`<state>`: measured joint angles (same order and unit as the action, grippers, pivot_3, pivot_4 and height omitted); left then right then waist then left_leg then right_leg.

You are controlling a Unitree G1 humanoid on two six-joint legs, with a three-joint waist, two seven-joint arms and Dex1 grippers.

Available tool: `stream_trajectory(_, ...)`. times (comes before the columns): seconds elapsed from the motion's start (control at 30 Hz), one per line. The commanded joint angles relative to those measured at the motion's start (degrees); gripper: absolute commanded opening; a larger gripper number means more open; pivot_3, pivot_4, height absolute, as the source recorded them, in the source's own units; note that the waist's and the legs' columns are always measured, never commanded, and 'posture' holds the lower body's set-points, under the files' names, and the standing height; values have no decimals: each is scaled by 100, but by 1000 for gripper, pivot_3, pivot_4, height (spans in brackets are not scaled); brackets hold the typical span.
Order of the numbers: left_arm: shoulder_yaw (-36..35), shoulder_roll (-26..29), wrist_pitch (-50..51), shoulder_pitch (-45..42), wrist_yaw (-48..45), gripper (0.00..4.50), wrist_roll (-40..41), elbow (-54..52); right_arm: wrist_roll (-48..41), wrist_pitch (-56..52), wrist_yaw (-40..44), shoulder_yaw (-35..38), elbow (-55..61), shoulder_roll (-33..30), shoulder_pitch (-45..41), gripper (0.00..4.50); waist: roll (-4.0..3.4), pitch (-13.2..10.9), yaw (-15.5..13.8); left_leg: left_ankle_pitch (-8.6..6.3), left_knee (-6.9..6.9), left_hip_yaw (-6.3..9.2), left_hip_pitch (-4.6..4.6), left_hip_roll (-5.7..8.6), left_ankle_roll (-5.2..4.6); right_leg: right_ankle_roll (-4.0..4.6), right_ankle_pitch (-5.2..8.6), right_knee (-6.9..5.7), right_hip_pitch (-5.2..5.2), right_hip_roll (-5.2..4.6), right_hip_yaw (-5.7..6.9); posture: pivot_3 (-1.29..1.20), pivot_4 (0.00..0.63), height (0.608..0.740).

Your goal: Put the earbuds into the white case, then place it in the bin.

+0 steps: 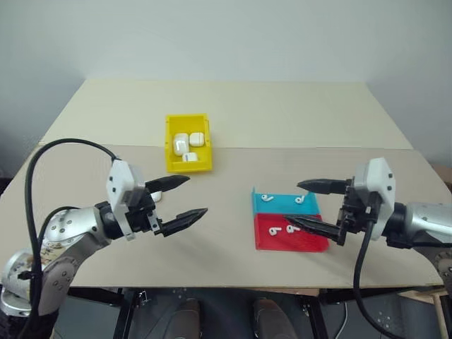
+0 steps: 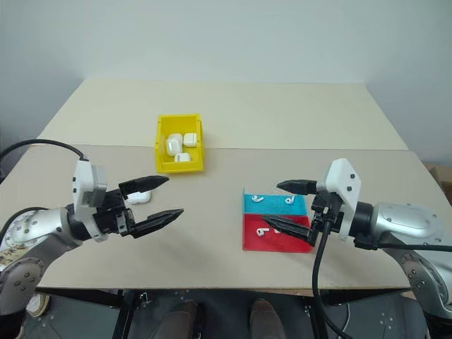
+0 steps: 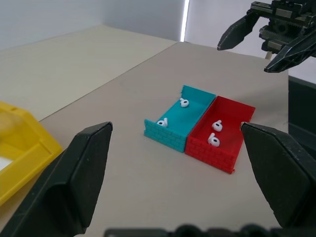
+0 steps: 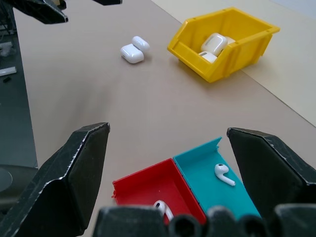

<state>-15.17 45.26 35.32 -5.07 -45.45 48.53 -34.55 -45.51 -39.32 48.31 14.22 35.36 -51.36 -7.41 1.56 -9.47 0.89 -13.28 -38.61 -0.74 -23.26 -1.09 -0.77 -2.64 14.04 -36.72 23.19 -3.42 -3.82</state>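
Both end effectors — left (image 1: 176, 199), right (image 1: 311, 205) — wide, empty.

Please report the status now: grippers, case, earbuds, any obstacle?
Left gripper and right gripper open, empty. Case lies open on table, beside left gripper. Earbuds in trays. Bin holds other cases. No obstacle.

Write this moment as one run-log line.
left gripper: open, empty | right gripper: open, empty | earbuds: in trays | open case: on table | bin: holds cases

Both arms raised, elbows out; left gripper (image 1: 180, 196) & right gripper (image 1: 305, 205) point inward at each other, jaws spread wide, empty.
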Motion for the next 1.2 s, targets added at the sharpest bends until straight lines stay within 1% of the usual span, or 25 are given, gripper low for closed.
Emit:
stream_trajectory(0.03,-220,48,-71,-19,-78,4500,139,-92,11,185,65,86,55,32,-55,4436,0,0,-6,0,0,0,0,0,0,0,0,0,0,0,0,0,150,740)
stream_trajectory(0.1,-294,60,151,10,182,4500,299,-215,-1,152,-33,119,115,76,6,4436,2,-1,-21,0,0,3,-5,0,0,-1,1,4,0,-2,0,0,150,740)
stream_trajectory(0.17,-401,99,178,104,196,4500,368,-312,-23,121,-90,138,182,99,37,4436,2,-1,-23,0,0,8,-6,2,0,-3,1,3,0,-5,0,0,150,740)
stream_trajectory(0.27,-414,130,38,266,238,4500,79,-393,15,125,-174,72,199,164,52,4436,1,-1,-16,0,0,9,-3,1,0,-2,1,2,0,-5,0,0,150,740)
stream_trajectory(0.43,-355,81,155,221,760,4500,-147,-617,-26,80,-407,-32,221,363,-43,4436,1,-1,-16,0,-1,7,-1,0,0,-1,0,-1,-1,-3,-1,0,150,740)
stream_trajectory(0.5,-255,14,195,200,1170,4500,-445,-745,6,99,-410,-60,258,378,-6,4436,1,-1,-16,0,0,8,-1,0,0,-2,0,0,-1,-3,-3,0,150,740)
stream_trajectory(0.57,-29,126,653,42,1765,4500,-719,-927,37,123,-404,-87,231,376,1,4436,2,-1,-18,-1,0,11,-2,1,0,-2,0,2,0,-3,-2,0,150,740)
stream_trajectory(0.67,348,179,864,-222,2414,4500,-1414,-1137,175,175,-394,-167,121,321,-134,4436,2,-1,-25,-1,0,19,-4,3,0,-4,0,2,-1,-4,-2,0,150,740)
stream_trajectory(0.83,158,514,2222,-778,2528,4500,-847,-952,306,174,-486,-269,138,402,-324,4436,4,-2,-6,0,1,18,0,2,0,-4,-1,-2,0,0,-2,0,150,740)
stream_trajectory(0.93,125,742,3423,-1411,2616,4500,-399,-693,355,181,-601,-348,274,518,-250,4436,7,-4,-4,0,5,20,-3,2,0,-4,1,-1,5,1,-1,0,150,740)
stream_trajectory(0.97,167,715,4142,-1839,2694,4500,-278,-453,395,193,-625,-386,299,561,-228,4436,7,-4,-5,0,5,22,-3,3,0,-5,1,-2,5,0,-1,0,150,740)
stream_trajectory(1.0,133,480,4895,-2338,2901,4500,-244,-109,435,218,-638,-413,317,598,-189,4436,11,-7,-30,0,5,23,-3,4,0,-7,2,-3,5,-1,-1,0,150,740)
stream_trajectory(1.03,115,326,5394,-2699,3082,4500,-189,172,469,231,-656,-446,326,630,-176,4436,12,-7,-38,0,1,23,-4,8,0,-10,2,-3,-1,0,6,0,150,740)
stream_trajectory(1.1,134,120,5718,-3147,3609,4500,43,788,522,243,-687,-511,333,693,-184,4436,12,-7,-30,1,-5,24,-3,12,0,-37,17,-3,-6,-3,13,0,150,740)
stream_trajectory(1.13,129,44,5718,-3273,3928,4500,188,1034,546,247,-700,-547,334,722,-200,4436,12,-7,-17,0,-5,33,-3,12,0,-38,16,-1,-6,-4,9,0,150,740)
stream_trajectory(1.2,205,91,5718,-3446,4373,4500,547,1394,593,252,-726,-618,333,770,-238,4436,19,-11,12,0,-4,46,-5,12,1,-18,4,-4,-2,-7,6,0,150,740)
